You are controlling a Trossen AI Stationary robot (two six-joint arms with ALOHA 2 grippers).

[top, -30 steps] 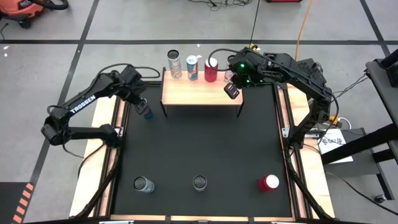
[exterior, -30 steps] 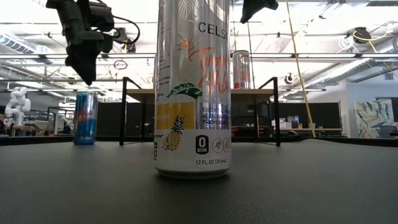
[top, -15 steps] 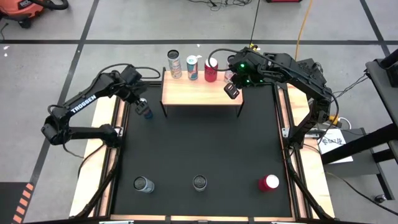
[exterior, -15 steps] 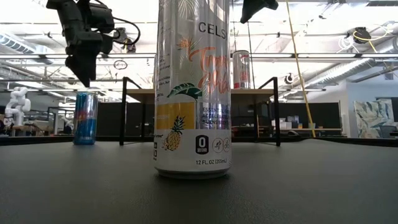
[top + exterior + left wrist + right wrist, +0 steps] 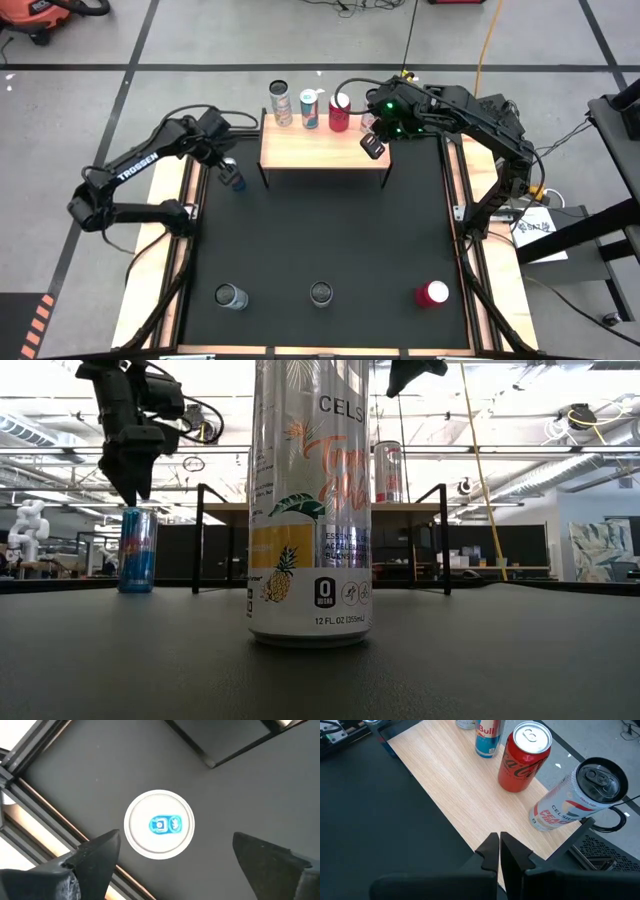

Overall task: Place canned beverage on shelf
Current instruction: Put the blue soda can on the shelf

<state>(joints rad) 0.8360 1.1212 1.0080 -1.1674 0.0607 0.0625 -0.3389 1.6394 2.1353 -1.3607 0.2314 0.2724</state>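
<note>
The shelf (image 5: 322, 150), a light-wood board on black legs, stands at the far middle of the black mat and bears several cans along its far edge. A blue can (image 5: 236, 182) stands upright on the mat just left of the shelf. My left gripper (image 5: 176, 839) hangs open above the blue can (image 5: 159, 824), pointing steeply down with its fingers clear of the can top. In the low view my left gripper (image 5: 126, 488) is above the can (image 5: 137, 550). My right gripper (image 5: 499, 845) hovers shut over the shelf's right part (image 5: 445, 775), holding nothing.
On the shelf a red can (image 5: 522, 757), a white can (image 5: 575, 800) and a blue-silver can (image 5: 487, 737) stand close together. Near the mat's front edge stand three more cans (image 5: 230, 296) (image 5: 321, 293) (image 5: 432, 293); the middle one fills the low view (image 5: 310, 500).
My left gripper has opened above the blue can and tipped slightly, staying in the same place. The can has not moved.
</note>
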